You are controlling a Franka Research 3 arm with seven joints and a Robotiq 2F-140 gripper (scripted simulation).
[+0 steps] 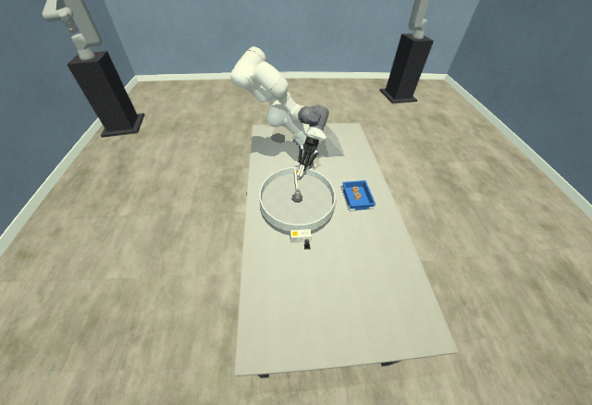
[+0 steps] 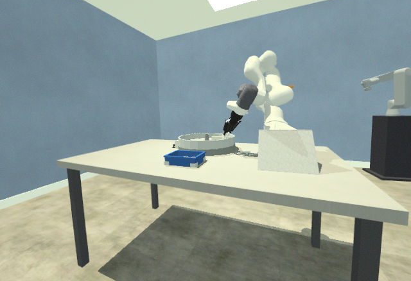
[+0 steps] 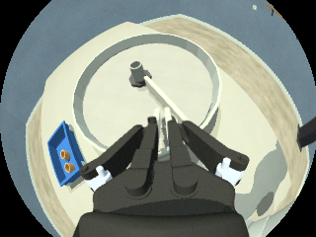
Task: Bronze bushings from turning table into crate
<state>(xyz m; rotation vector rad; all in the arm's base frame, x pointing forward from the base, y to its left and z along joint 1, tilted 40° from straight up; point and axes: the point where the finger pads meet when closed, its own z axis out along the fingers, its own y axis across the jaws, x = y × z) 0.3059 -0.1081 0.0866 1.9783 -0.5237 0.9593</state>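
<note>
Pale table [image 1: 334,295] carries a ringed turning table [image 1: 262,195] at frame centre and a blue crate [image 1: 362,206] just right of it, with two bronze bushings [image 1: 356,190] inside. Over the ring's upper edge the tool [image 1: 300,168] slants down, its fingers drawn narrow. An orange speck at its tips is too small to identify.

The bench [image 1: 334,295] top looks like matt, smooth pale laminate, and the turning table [image 1: 267,209] has that same dull off-white plastic look with a grey metal-looking hub [image 1: 297,196]. The crate [image 1: 348,198] is plain blue plastic, pretty flat in finish, and the two bronze bushings [image 1: 356,192] inside read as warm orange-brown metal. The end effector [image 3: 165,133] is matt black, the arm [image 1: 258,78] smooth white with a slight sheen, and the floor [image 1: 119,248] looks like pale brown wood planks.
</note>
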